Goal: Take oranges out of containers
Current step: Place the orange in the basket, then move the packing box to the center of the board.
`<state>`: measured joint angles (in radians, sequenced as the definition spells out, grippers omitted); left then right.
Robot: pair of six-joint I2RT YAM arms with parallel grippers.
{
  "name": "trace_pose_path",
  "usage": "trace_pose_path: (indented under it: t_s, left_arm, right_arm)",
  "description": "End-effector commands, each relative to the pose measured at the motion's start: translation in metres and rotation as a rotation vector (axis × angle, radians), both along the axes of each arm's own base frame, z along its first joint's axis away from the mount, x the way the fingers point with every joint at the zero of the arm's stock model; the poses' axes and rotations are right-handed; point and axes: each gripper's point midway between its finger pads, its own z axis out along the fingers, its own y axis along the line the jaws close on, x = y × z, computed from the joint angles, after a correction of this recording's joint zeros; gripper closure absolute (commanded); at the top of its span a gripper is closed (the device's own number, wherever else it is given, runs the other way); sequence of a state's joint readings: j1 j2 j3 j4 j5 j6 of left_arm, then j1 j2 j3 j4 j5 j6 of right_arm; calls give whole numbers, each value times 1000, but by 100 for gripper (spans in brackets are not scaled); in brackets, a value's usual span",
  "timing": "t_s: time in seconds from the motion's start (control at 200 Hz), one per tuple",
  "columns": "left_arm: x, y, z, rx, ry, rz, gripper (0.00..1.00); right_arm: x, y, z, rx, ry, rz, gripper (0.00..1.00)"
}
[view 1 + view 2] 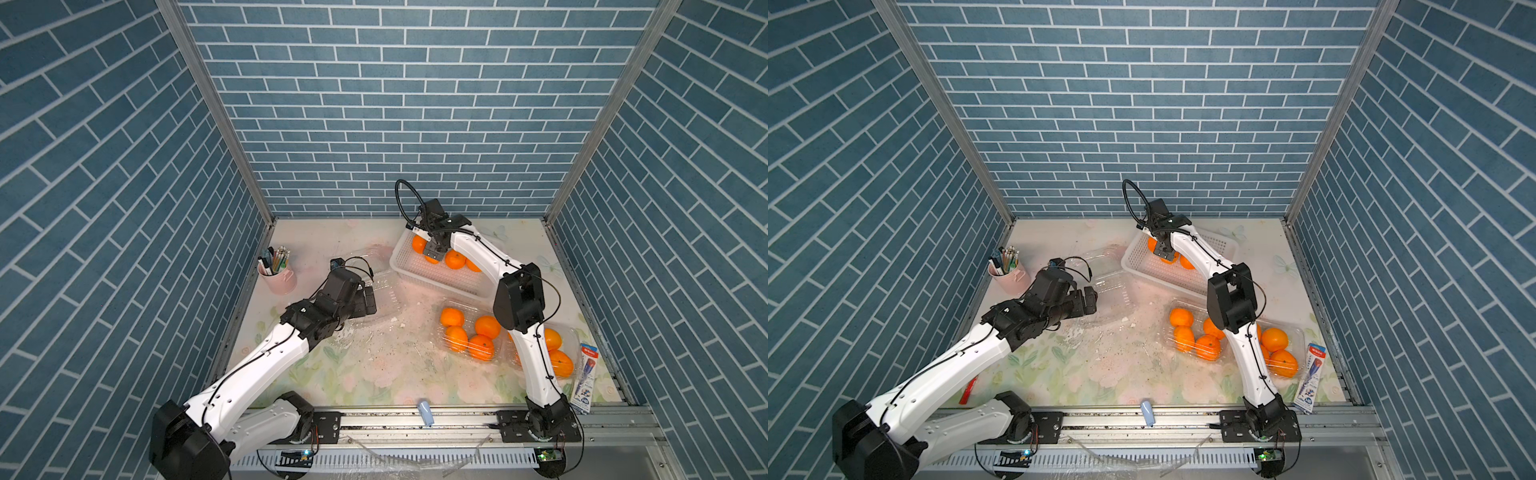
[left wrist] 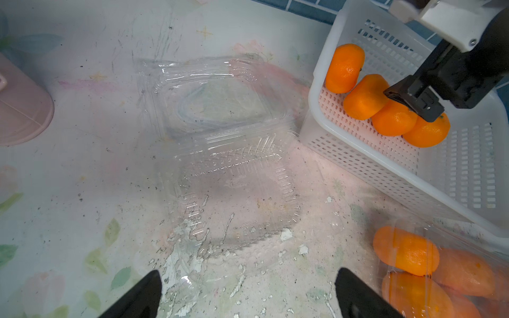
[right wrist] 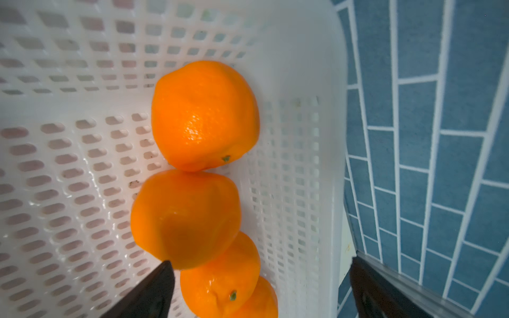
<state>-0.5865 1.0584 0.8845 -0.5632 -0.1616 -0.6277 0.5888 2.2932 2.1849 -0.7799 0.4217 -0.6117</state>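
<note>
Several oranges [image 1: 455, 259] [image 2: 366, 96] [image 3: 203, 115] lie in a row in the white perforated basket [image 1: 436, 283] at the back. My right gripper [image 1: 434, 251] [image 1: 1163, 249] [image 3: 261, 261] hangs open just above them, holding nothing. Two clear containers [image 1: 437, 332] [image 1: 575, 337] at the right front hold more oranges [image 1: 452, 316] [image 1: 1275, 338], partly hidden by my right arm. A third clear container [image 1: 384, 291] [image 2: 225, 176] lies open and empty at centre left. My left gripper [image 1: 368, 301] [image 2: 248, 272] is open right in front of it, empty.
A pink cup of pens [image 1: 277, 270] stands at the back left. A blue pen pack [image 1: 584, 378] lies along the right edge. A small pale blue piece [image 1: 426, 412] sits on the front rail. White flakes litter the floral mat [image 1: 374, 374].
</note>
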Motion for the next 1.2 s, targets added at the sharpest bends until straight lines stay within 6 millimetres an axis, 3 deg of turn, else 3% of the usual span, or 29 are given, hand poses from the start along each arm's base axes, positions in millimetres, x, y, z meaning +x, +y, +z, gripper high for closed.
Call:
trace_pose_path:
  t_s: [0.0,0.17,0.35,0.52,0.64,0.9,1.015,1.195]
  left_arm:
    - [-4,0,1,-32,-5,1,1]
    - [-13,0,-5,-52,-1,-25,1]
    - [-25,-6,-12,-79,15,-76,1]
    - [-38,-31,-11,-84,25,-210,1]
    - [-50,-59,-15,-104,52,-327,1]
    - [-81,-114,-20,-166,92,-557,1]
    - [-82,-127,-26,-169,110,-581,1]
    - [-73,-140,-33,-170,123,-587,1]
  right_arm:
    - [-19,-11,72,205,-83,-156,1]
    - [-66,-9,103,444,-39,-261,5]
    - [-116,-23,113,687,34,-416,6]
    - [-161,-39,114,866,105,-529,5]
    - [-193,-55,102,923,168,-619,4]
    - [-272,-87,41,997,356,-849,6]
    - [-304,-97,15,1011,439,-918,5]
    - [-338,-125,-3,1015,441,-1046,6]
